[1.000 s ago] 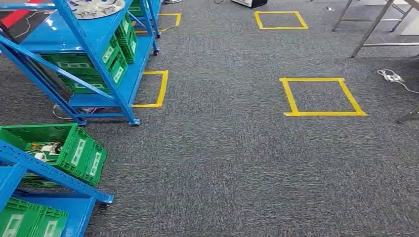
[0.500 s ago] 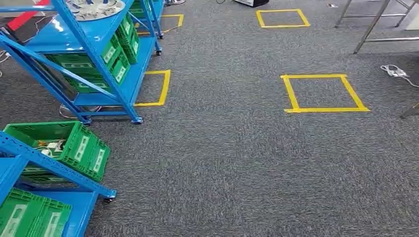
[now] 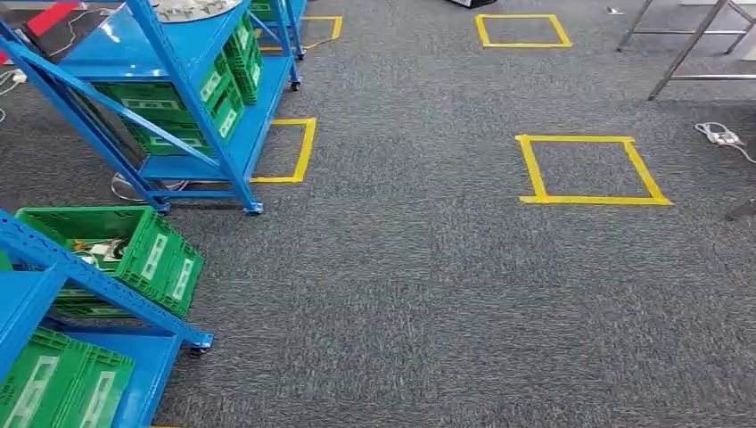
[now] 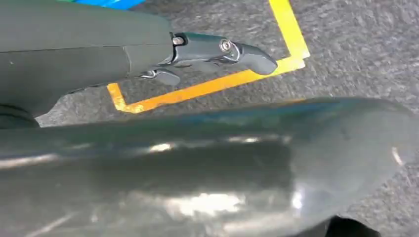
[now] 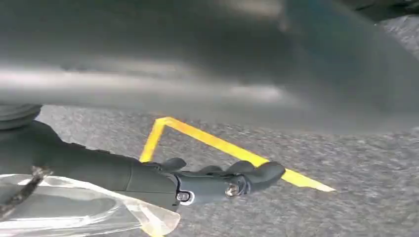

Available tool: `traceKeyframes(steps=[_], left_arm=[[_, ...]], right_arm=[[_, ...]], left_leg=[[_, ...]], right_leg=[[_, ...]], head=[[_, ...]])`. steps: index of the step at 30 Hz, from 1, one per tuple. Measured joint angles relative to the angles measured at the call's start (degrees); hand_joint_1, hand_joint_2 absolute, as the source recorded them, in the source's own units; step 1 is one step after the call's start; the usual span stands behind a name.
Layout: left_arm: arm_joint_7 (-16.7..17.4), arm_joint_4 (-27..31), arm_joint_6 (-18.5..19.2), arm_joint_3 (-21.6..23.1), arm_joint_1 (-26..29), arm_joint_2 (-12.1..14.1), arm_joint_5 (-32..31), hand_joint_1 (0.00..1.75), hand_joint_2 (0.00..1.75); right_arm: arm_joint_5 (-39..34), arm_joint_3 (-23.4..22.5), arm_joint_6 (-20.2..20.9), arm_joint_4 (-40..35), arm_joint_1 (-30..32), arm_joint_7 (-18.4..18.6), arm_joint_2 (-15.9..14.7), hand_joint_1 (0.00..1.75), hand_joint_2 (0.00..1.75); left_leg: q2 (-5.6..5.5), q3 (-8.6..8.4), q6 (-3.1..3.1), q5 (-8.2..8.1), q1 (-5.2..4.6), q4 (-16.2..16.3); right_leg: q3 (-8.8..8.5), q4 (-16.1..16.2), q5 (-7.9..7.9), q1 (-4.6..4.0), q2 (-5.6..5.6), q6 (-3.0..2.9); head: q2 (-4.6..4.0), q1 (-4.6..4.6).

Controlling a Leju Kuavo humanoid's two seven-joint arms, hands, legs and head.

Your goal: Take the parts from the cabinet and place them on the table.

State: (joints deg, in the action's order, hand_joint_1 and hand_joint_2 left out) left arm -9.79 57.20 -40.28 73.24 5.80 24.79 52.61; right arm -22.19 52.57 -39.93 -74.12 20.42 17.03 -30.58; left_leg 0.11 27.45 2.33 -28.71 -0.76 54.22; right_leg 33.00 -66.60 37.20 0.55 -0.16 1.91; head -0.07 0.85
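The right hand (image 5: 212, 182) is empty, with clear plastic around its wrist, the left hand (image 4: 197, 54) hangs empty with fingers extended, and the metal-legged table (image 3: 686, 45) stands far right, so placing remains.

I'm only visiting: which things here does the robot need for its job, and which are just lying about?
Part of the job:
- blue cabinet
- green crate holding parts
- metal legs, probably the table's

Just lying about:
- yellow tape squares
- white power strip
- grey carpet
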Motion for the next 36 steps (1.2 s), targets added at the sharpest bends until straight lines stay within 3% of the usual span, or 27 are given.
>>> traceKeyframes(steps=[1, 2, 3, 4, 6, 7, 8, 11, 12, 13, 16, 17, 18, 19, 21, 22, 24, 26, 27, 28, 29, 30, 31, 32, 36], left_arm=[[0.00, 0.00, 0.00, 0.00, 0.01, -0.13, -0.02, 0.00, 0.00], [0.02, 0.00, 0.00, 0.00, 0.03, -0.15, -0.02, 0.00, 0.00], [0.04, 0.00, 0.00, 0.00, 0.03, -0.18, -0.02, 0.00, 0.00], [0.04, 0.00, 0.00, 0.00, 0.02, -0.22, -0.02, 0.00, 0.00], [0.13, 0.00, 0.00, 0.00, -0.01, -0.29, -0.02, 0.00, 0.00], [0.17, 0.00, 0.00, 0.00, 0.00, -0.22, -0.02, 0.00, 0.00], [0.22, 0.00, 0.00, 0.02, -0.13, -0.15, -0.02, 0.00, 0.00], [0.24, 0.00, 0.00, 0.00, -0.05, -0.13, 0.00, 0.00, 0.00], [0.22, 0.00, 0.00, 0.00, -0.05, -0.07, 0.02, 0.00, 0.00], [0.22, 0.00, 0.00, 0.02, -0.04, -0.13, 0.02, 0.00, 0.00], [0.22, 0.00, 0.00, 0.02, -0.10, -0.18, 0.00, 0.00, 0.00], [0.24, 0.00, 0.00, 0.02, -0.09, -0.22, 0.00, 0.00, 0.00], [0.24, 0.00, 0.00, 0.02, -0.02, -0.29, 0.00, 0.00, 0.00], [0.24, 0.00, 0.00, 0.04, 0.03, -0.29, 0.00, 0.00, 0.00], [0.24, 0.00, 0.00, 0.04, -0.04, -0.24, 0.00, 0.00, 0.00], [0.24, 0.00, 0.00, 0.04, -0.05, -0.18, 0.02, 0.00, 0.00], [0.22, 0.00, 0.00, 0.02, -0.25, -0.18, 0.11, 0.00, 0.00], [0.22, 0.00, 0.00, 0.02, -0.08, -0.11, 0.18, 0.00, 0.00], [0.22, 0.00, 0.00, 0.02, -0.03, -0.09, 0.18, 0.00, 0.00], [0.22, 0.00, 0.00, 0.04, -0.03, -0.13, 0.20, 0.00, 0.00], [0.17, 0.00, 0.00, 0.04, -0.09, -0.13, 0.22, 0.00, 0.00], [0.13, 0.00, 0.00, 0.04, -0.12, -0.15, 0.37, 0.00, 0.00], [0.02, 0.02, 0.00, 0.04, -0.12, -0.26, 0.50, 0.00, 0.00], [-0.02, 0.00, 0.00, 0.04, -0.14, -0.26, 0.58, 0.00, 0.00], [-0.09, 0.00, 0.00, 0.04, -0.22, -0.31, 0.83, 0.00, 0.00]], right_arm=[[-0.20, -0.15, 0.00, 0.00, 0.03, 0.00, 0.00, 0.00, 0.00], [-0.26, -0.20, 0.00, 0.00, 0.05, 0.00, 0.00, 0.00, 0.00], [-0.31, -0.20, 0.00, 0.00, 0.18, 0.00, 0.02, 0.00, 0.00], [-0.33, -0.22, 0.00, 0.00, 0.23, 0.00, 0.02, 0.00, 0.00], [-0.39, -0.22, 0.00, 0.00, 0.05, -0.06, 0.02, 0.00, 0.00], [-0.39, -0.22, 0.00, 0.02, -0.16, -0.15, 0.04, 0.00, 0.00], [-0.37, -0.19, 0.00, 0.00, -0.12, -0.22, 0.09, 0.00, 0.00], [-0.24, -0.20, 0.00, 0.02, -0.11, -0.26, 0.09, 0.00, 0.00], [-0.24, -0.15, 0.00, 0.02, -0.10, -0.24, 0.09, 0.00, 0.00], [-0.09, -0.13, 0.00, 0.02, -0.13, -0.24, 0.09, 0.00, 0.00], [0.07, -0.09, 0.00, 0.02, -0.17, -0.24, 0.09, 0.00, 0.00], [0.07, -0.09, 0.00, 0.07, -0.17, -0.20, 0.09, 0.00, 0.00], [0.07, -0.06, 0.00, 0.09, -0.17, -0.18, 0.09, 0.00, 0.00], [0.09, -0.04, 0.00, 0.09, -0.18, -0.18, 0.09, 0.00, 0.00], [0.09, 0.00, 0.00, 0.09, -0.22, -0.18, 0.09, 0.00, 0.00], [0.09, 0.00, 0.00, 0.09, -0.21, -0.18, 0.09, 0.00, 0.00], [0.09, -0.02, 0.00, 0.09, -0.26, -0.29, 0.09, 0.00, 0.00], [0.07, -0.02, 0.00, 0.09, -0.23, -0.29, 0.09, 0.00, 0.00], [0.07, 0.00, 0.00, 0.09, -0.24, -0.31, 0.09, 0.00, 0.00], [0.11, -0.02, 0.00, 0.11, -0.24, -0.31, 0.11, 0.00, 0.00], [0.18, 0.00, 0.00, 0.09, -0.22, -0.35, 0.11, 0.00, 0.00], [0.15, -0.04, 0.00, 0.11, -0.25, -0.33, 0.09, 0.00, 0.00], [0.02, -0.11, 0.00, 0.22, -0.20, -0.30, 0.09, 0.00, 0.00], [0.11, -0.11, 0.00, 0.22, -0.23, -0.44, 0.11, 0.00, 0.00], [-0.04, -0.17, 0.00, 0.24, -0.05, -0.68, 0.11, 0.00, 0.00]], left_leg=[[0.03, 0.10, 0.02, -0.01, -0.03, 0.04], [0.04, 0.22, 0.01, -0.01, -0.02, 0.14], [0.03, 0.19, -0.02, -0.05, 0.02, 0.25], [-0.02, 0.17, -0.11, -0.17, 0.07, 0.43], [-0.10, 0.09, -0.64, -0.67, 0.28, 1.24], [-0.14, 0.41, -1.05, -0.99, 0.12, 1.68], [-0.25, 0.86, -1.40, -1.42, -0.12, 2.73], [-0.26, 1.07, -1.89, -1.05, -0.01, 2.66], [-0.28, 1.27, -2.13, -1.49, 0.07, 3.01], [-0.23, 1.69, -2.48, -2.69, 0.12, 4.26], [-0.24, 7.54, -3.15, -9.39, 0.45, 17.24], [-0.24, 9.10, -3.18, -10.37, 0.54, 20.61], [-0.24, 9.54, -3.15, -9.81, 0.62, 21.59], [-0.24, 8.63, -3.01, -7.88, 0.62, 19.55], [-0.23, 4.13, -2.53, -2.25, 0.59, 9.68], [-0.22, 2.14, -2.21, -0.40, 0.57, 5.24], [-0.17, 1.51, -1.94, -1.35, 0.22, 3.11], [-0.24, 1.94, -1.61, -1.11, -0.03, 3.18], [-0.24, 1.83, -1.10, -0.62, 0.10, 2.39], [-0.05, 1.56, -0.85, -0.29, 0.21, 2.04], [-0.27, 1.73, -1.53, -0.72, -0.18, 2.20], [-0.27, 1.91, -1.54, -0.85, -0.26, 2.64], [-0.29, 1.78, -1.47, -0.90, -0.37, 2.57], [-0.28, 1.74, -1.43, -0.91, -0.38, 2.60], [-0.22, 1.83, -1.23, -0.83, -0.47, 2.65]], right_leg=[[2.35, -4.62, 1.53, 0.05, 0.06, 0.16], [3.87, -7.30, 1.84, 0.06, 0.04, 0.38], [3.91, -7.01, 0.68, 0.17, 0.04, 0.58], [2.70, -4.09, -1.74, 0.34, 0.03, 0.72], [-2.12, 6.21, -7.22, 0.73, 0.01, 1.00], [-3.50, 8.61, -6.25, 0.70, 0.24, 1.18], [-3.60, 9.46, -6.28, 0.61, 0.42, 0.48], [-3.43, 8.87, -6.43, 0.34, 0.33, -0.34], [-3.42, 9.13, -6.78, 0.67, 0.18, -0.90], [-3.37, 9.13, -6.88, 0.65, 0.10, -1.27], [-2.96, 9.11, -6.98, 0.50, -0.13, -1.68], [-2.89, 9.10, -6.98, 0.44, -0.21, -1.69], [-2.92, 9.10, -6.98, 0.39, -0.26, -1.70], [-2.98, 9.10, -6.98, 0.35, -0.27, -1.70], [-3.29, 9.10, -6.96, 0.35, -0.29, -1.68], [-3.28, 9.13, -6.96, 0.36, -0.29, -1.66], [-2.77, 8.87, -6.96, 0.06, -0.30, -1.05], [-2.64, 9.21, -7.39, 0.34, -0.42, -0.36], [-2.69, 9.19, -7.34, 0.29, -0.44, 0.03], [-2.03, 8.39, -6.43, 0.46, -0.17, 0.07], [-1.60, 8.04, -5.95, 0.25, -0.15, -0.48], [-2.11, 9.57, -7.69, 0.28, -0.12, -2.45], [-2.30, 9.42, -6.71, 0.39, -0.19, -1.83], [-2.36, 9.44, -7.42, 0.48, -0.23, -1.20], [-2.40, 9.74, -7.63, 0.56, -0.12, -0.71]], head=[[0.00, -0.13], [0.00, -0.07], [0.00, -0.07], [0.00, -0.07], [0.00, -0.07], [0.00, -0.07], [0.00, 0.17], [0.00, 0.00], [0.00, 0.04], [0.00, -0.07], [0.00, -0.35], [0.00, -0.33], [0.00, -0.31], [0.00, -0.35], [0.00, -0.33], [0.00, -0.33], [0.00, -0.33], [0.00, -0.29], [0.00, -0.20], [0.00, -0.22], [0.00, 0.02], [0.00, 0.11], [0.00, -0.11], [0.00, -0.07], [0.00, -0.09]])
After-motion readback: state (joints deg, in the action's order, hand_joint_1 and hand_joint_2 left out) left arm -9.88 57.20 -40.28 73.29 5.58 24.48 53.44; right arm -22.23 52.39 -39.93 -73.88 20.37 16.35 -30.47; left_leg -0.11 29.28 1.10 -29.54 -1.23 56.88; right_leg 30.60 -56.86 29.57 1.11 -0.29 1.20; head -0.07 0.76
